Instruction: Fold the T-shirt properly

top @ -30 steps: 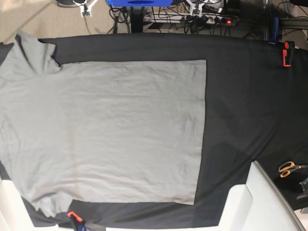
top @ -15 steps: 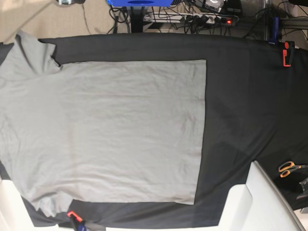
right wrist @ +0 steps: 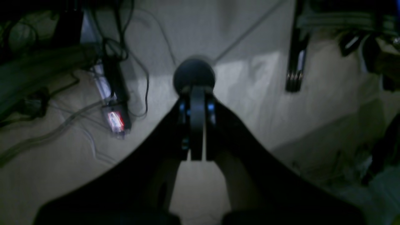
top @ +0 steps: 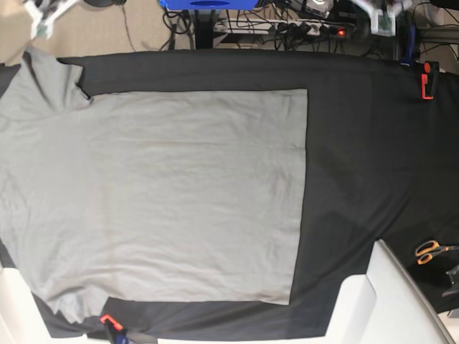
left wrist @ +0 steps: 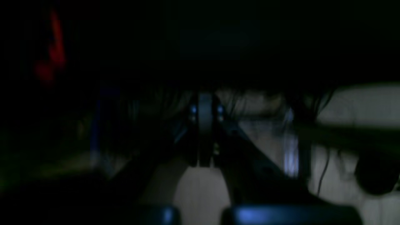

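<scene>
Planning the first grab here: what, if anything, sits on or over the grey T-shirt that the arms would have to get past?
Nothing visible does. The plain light-grey cotton T-shirt lies flat and bare on the black cloth table cover. The orange-handled scissors and red clamp lie well clear of it.
</scene>
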Robot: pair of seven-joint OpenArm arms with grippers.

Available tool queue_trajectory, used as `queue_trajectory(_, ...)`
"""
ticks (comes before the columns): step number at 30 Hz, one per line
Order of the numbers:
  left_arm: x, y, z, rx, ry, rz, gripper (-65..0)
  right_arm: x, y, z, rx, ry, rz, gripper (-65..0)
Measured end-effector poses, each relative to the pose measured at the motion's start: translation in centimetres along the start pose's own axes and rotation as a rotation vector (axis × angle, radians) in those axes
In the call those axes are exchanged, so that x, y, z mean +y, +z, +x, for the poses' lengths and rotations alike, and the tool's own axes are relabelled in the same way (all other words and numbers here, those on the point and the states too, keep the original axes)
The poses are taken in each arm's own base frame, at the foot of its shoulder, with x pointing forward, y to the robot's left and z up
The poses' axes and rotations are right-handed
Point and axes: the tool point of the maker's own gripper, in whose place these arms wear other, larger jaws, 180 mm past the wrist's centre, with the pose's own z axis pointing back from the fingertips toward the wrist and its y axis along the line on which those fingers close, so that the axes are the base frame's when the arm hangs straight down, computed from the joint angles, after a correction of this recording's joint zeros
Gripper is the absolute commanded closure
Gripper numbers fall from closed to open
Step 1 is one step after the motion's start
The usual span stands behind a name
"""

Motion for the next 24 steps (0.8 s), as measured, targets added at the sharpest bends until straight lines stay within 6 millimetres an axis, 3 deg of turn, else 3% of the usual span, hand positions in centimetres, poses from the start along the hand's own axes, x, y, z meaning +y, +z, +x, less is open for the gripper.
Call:
queue_trajectory(4,2.2,-0.7,4.1,-0.101,-0.026,0.046,0.0,-1.5,1.0,7.3,-0.213,-0.251,0.139,-1.4)
queue_trajectory(7,4.1,-1.6,6.4,-0.159,-0.016,0.1,-1.0,-2.2,2.0,10.7,-0.352,-0.354,0.305,-14.1)
queue_trajectory(9,4.7,-2.3,7.3,-0.15,0.068,0.096,-19.9,-2.1,2.1,12.1,-0.392,-0.367,0.407,-29.4)
queue_trajectory(10,4.8,-2.5,7.7,-0.144,0.119,0.063,-26.3,-2.3,2.1,12.7,-0.408,-0.36,0.431,-36.6)
queue_trajectory(12,4.7,-3.0,8.9,-0.143,0.181,-0.031,-32.9,-3.1,1.2,13.9,-0.419,-0.369,0.446,-50.7)
queue_trajectory(13,4.7,-3.1,9.6,-0.146,0.202,-0.078,-32.1,-4.1,0.4,14.2,-0.418,-0.413,0.432,-54.2)
queue_trajectory(15,5.1,-3.3,10.7,-0.149,0.171,-0.123,-27.5,-5.8,-1.6,14.1,-0.394,-0.533,0.403,-54.8)
queue_trajectory(19,6.0,-3.4,11.4,-0.163,0.173,-0.106,-16.5,-8.6,-5.1,11.7,-0.248,-0.648,0.398,-54.8)
queue_trajectory(24,7.5,-3.2,11.6,-0.181,0.193,-0.045,-12.7,-9.6,-7.5,12.0,-0.225,-0.735,0.436,-54.8)
